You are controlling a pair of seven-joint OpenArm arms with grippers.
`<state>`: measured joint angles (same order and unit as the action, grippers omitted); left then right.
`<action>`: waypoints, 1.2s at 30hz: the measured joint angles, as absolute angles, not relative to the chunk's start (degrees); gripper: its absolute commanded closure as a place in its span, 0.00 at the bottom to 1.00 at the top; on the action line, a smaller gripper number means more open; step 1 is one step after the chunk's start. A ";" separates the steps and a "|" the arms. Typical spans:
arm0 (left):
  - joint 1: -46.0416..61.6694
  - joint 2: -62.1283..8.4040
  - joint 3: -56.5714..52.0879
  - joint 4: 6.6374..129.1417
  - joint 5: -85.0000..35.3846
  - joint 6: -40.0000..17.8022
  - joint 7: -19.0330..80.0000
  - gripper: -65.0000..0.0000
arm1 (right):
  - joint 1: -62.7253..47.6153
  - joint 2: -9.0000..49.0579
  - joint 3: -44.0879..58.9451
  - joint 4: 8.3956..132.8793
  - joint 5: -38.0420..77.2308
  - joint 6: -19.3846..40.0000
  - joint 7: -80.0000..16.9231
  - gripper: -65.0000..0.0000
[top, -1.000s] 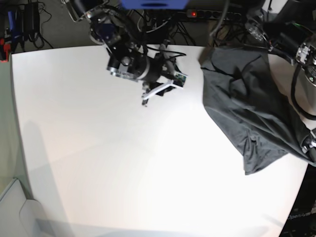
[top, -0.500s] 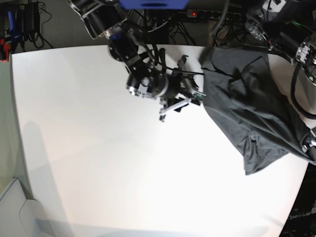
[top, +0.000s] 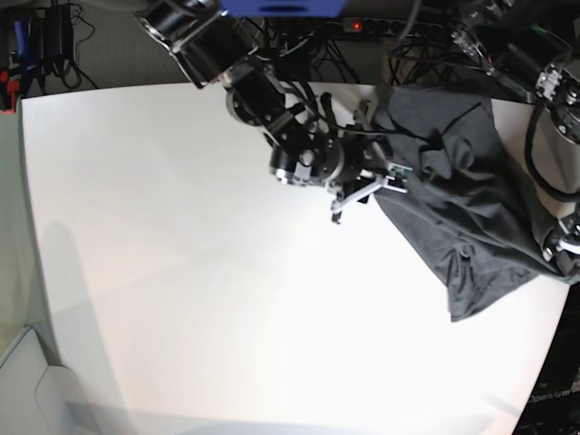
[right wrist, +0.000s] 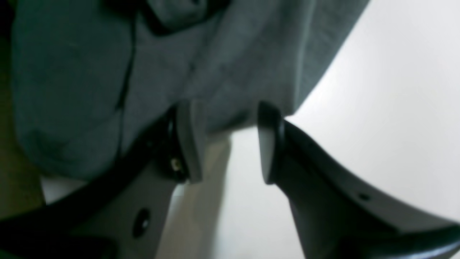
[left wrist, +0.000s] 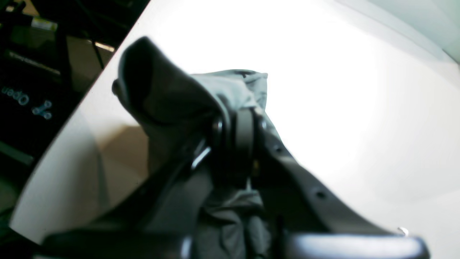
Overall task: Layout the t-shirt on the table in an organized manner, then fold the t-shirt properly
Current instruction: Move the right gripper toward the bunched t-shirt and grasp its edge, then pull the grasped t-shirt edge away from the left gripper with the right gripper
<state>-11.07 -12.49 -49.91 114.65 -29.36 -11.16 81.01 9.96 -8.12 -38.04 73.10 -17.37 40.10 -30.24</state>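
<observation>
T-shirt lay crumpled at the table's far right. Left gripper pinched its cloth; right gripper was spread at its left edge.

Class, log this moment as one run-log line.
left claw: shut on t-shirt | right claw: open at shirt edge | shirt bunched on table

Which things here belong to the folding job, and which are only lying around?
Belong to the job:
- t-shirt, bunched at the table's edge
- table
- left gripper, shut on the shirt
- right gripper, open at the shirt's edge

Only lying around:
- cables behind the table
- power strip
</observation>
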 measured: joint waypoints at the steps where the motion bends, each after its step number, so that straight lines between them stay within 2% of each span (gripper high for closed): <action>1: -10.92 -12.08 -49.95 114.65 -29.41 -11.16 81.21 1.00 | 10.11 -8.12 -38.50 73.10 -17.39 40.07 -30.26 0.61; 16: -8.45 -10.33 -49.84 114.69 -29.43 -11.64 81.17 1.00 | 10.94 -8.60 -39.66 65.91 -15.79 39.79 -26.92 0.63; 18: -8.25 -10.33 -49.82 114.69 -29.43 -11.64 80.99 1.00 | 11.42 -8.58 -39.75 65.73 -15.57 39.83 -27.00 0.70; 22: -7.33 -10.28 -49.80 114.69 -29.41 -11.64 81.08 1.00 | 12.62 -8.60 -39.62 64.47 -14.94 40.34 -26.96 1.00; 23: -7.35 -10.26 -49.78 114.69 -29.43 -11.68 81.01 1.00 | 13.43 -8.60 -39.72 64.20 -15.00 40.29 -27.40 1.00; 30: -6.83 -8.91 -49.78 114.69 -37.63 -11.14 80.88 1.00 | 15.57 -0.91 -38.22 65.63 -13.02 40.27 -23.81 1.00; 36: -6.66 -4.03 -49.54 114.69 -42.83 -10.94 81.10 1.00 | 15.49 5.82 -27.66 71.68 -16.23 40.45 -28.62 1.00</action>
